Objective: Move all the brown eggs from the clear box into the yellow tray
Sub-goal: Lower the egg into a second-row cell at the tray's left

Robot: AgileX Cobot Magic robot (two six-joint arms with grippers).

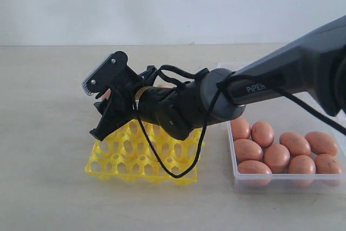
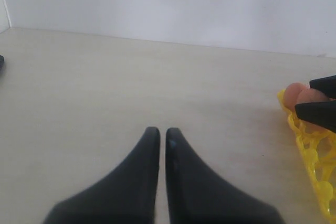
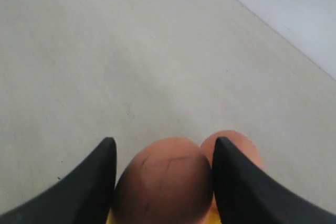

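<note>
My right gripper (image 3: 163, 146) is shut on a brown egg (image 3: 165, 182), which touches both black fingers. Just past one finger a second brown egg (image 3: 237, 142) shows. In the exterior view the right gripper (image 1: 100, 106) hangs tilted over the far left part of the yellow tray (image 1: 143, 160), the held egg (image 1: 106, 94) barely showing. Several brown eggs (image 1: 277, 155) lie in the clear box (image 1: 233, 158) at the right. My left gripper (image 2: 158, 132) is shut on nothing above bare table. Its view shows the yellow tray's edge (image 2: 315, 166) and two eggs (image 2: 296, 92).
The right arm (image 1: 270, 82) reaches across the exterior view from the upper right, with a black cable (image 1: 162, 166) looping down over the tray. A pale wall (image 1: 162, 4) stands behind the beige table (image 1: 48, 187).
</note>
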